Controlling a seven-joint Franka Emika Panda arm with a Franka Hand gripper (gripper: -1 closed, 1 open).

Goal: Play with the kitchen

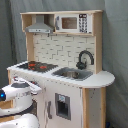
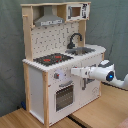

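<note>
The kitchen [image 1: 62, 65] fills the middle of both exterior views, a tall white and light-wood toy standing on a wooden tabletop [image 2: 30, 119] that shows only along the bottom of the second exterior view.

The first exterior view shows the kitchen's front from one side: the hood [image 1: 40, 26] at upper left, the microwave [image 1: 72, 22] at upper centre, the stovetop [image 1: 36, 65] with red rings at centre left, and the sink [image 1: 72, 74] with its black faucet [image 1: 85, 59] at centre right. A small dark-windowed door [image 1: 63, 106] sits low on the front. The arm [image 1: 17, 97] shows in the lower left corner; its white end effector reaches toward the kitchen's front there.

The second exterior view looks from the other side, so the stovetop [image 2: 52, 59] lies nearer than the sink [image 2: 82, 50]. It shows the oven door [image 2: 65, 95] with its window and the knobs [image 2: 59, 76] above it. Here the arm [image 2: 107, 74] reaches in from the right edge, and the end effector [image 2: 75, 72] points at the right-hand knob, at or just short of it. Whether its fingers are apart or together cannot be told.
</note>
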